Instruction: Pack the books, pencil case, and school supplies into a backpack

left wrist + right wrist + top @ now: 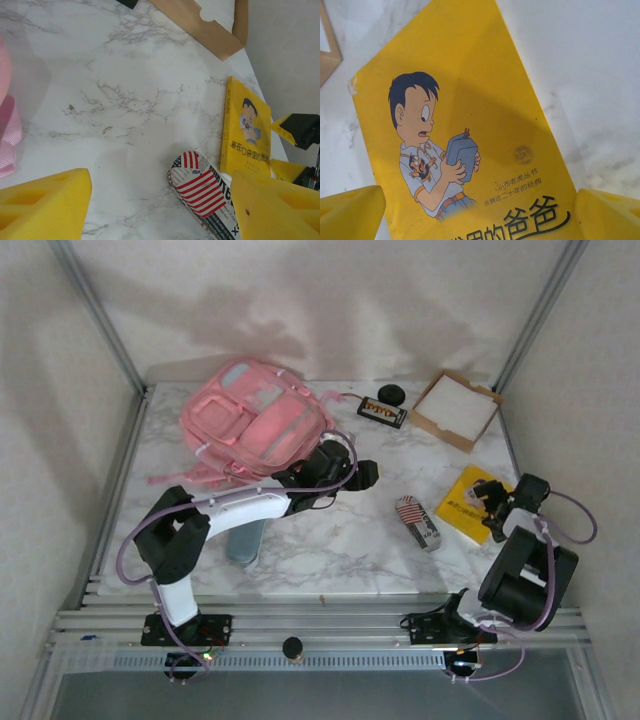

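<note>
The left fingers [45,200] are spread wide over the counter [330,550], just left of the flag-striped pack [417,522]. The right fingers [350,212] are spread above the yellow cartoon book [462,502] at the right. The pink backpack [255,420] lies far left, the grey-blue pencil case [245,540] near left.

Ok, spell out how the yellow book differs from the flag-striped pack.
Colour: the yellow book is bright yellow with a cartoon boy; the flag-striped pack has red-white stripes and a starred blue corner. Size: the book is broader and bigger than the pack. Shape: the book lies thin and flat, the pack looks thicker with a rounded end. Both rest on the marble table, outside the pink backpack.
</note>
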